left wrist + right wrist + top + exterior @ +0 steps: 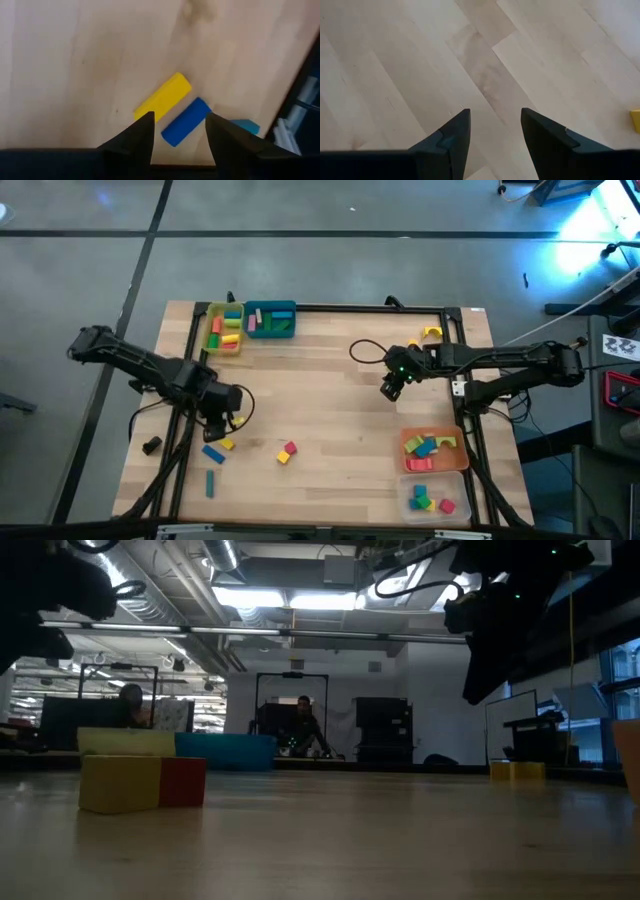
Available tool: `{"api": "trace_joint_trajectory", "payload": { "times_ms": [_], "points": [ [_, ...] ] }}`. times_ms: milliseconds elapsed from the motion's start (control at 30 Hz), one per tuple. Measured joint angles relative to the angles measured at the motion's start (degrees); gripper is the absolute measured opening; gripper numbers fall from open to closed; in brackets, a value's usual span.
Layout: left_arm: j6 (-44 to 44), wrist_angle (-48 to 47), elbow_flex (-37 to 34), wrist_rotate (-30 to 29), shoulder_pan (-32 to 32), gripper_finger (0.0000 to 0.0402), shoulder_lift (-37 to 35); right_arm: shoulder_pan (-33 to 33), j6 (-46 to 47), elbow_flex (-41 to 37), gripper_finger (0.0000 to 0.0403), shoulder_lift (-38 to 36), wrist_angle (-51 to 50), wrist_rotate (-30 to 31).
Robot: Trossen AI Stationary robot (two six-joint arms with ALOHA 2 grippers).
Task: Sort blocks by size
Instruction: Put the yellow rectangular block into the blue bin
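My left gripper hangs open over the table's left side, above a yellow bar and a blue bar that lie flat side by side. In the left wrist view the blue bar shows between my open fingers, which touch nothing. A teal bar lies nearer the front edge. A red and a yellow cube stand together near the middle front and also show in the low view. My right gripper hangs open and empty over bare wood at the right.
A yellow tray and a teal tray with blocks stand at the back left. An orange tray and a clear tray with blocks stand at the front right. A yellow arch lies at the back right. A person shows far behind the table.
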Motion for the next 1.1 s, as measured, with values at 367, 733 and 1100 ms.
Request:
{"api": "trace_joint_trajectory", "payload": {
  "times_ms": [367,733,1100],
  "points": [
    [9.5,2.0,0.0,-3.6,-5.1,0.0223,11.4,0.0,0.0,0.0,0.0175,0.0,-0.1,0.0],
    [19.7,4.9,0.0,-5.2,-14.7,0.022,21.1,0.0,0.0,0.0,0.0175,0.0,-0.2,-0.1],
    [13.4,6.7,0.0,-11.7,-18.8,0.022,26.2,0.0,0.0,0.0,0.0175,0.0,-0.3,-0.1]
  ]
}}
